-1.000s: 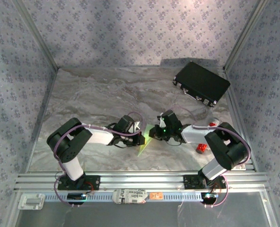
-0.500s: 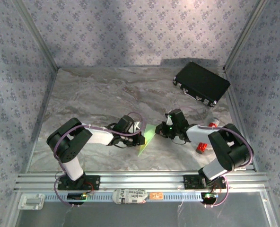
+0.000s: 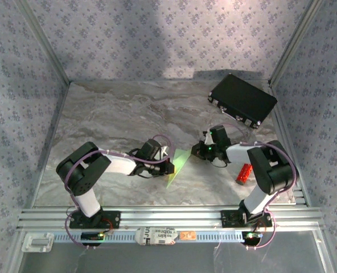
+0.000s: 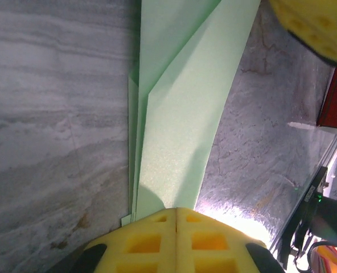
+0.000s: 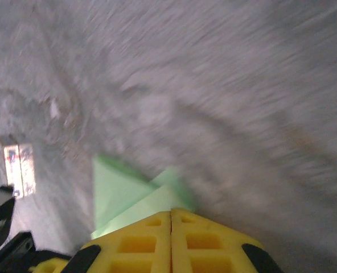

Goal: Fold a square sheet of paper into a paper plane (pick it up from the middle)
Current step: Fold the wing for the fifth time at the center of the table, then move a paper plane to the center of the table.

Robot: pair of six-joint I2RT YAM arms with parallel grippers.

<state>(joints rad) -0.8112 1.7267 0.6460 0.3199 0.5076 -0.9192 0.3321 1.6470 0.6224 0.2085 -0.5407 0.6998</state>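
Checking in from the remote desk. The left gripper (image 4: pixel 175 211) has its jaws clenched, yellow pads meeting flush with no gap. The paper (image 4: pixel 180 131) starts right at those tips and runs straight out ahead of them as a long narrow folded strip, with a slanted fold edge showing partway along. It lies flat on the table (image 4: pixel 54 114). I honestly can't tell if the tips are pinching its near end or just pressing down on it. The right gripper (image 5: pixel 171 211) is clamped pad to pad too, with nothing between the jaws. A green corner of the paper (image 5: pixel 126 196) sits just ahead of its tips and a bit to their left. That view is blurry, so I can't say if they touch. From the top camera, the paper (image 3: pixel 178 162) sits between the two sets of jaws. The left gripper (image 3: pixel 169 166) is right up against it and the right gripper (image 3: pixel 196 149) is just beside its far end. The black case (image 3: pixel 242 99) is well beyond the right jaws in the far corner. A small red thing (image 3: pixel 243 174) sits back behind the right jaws, next to that arm.
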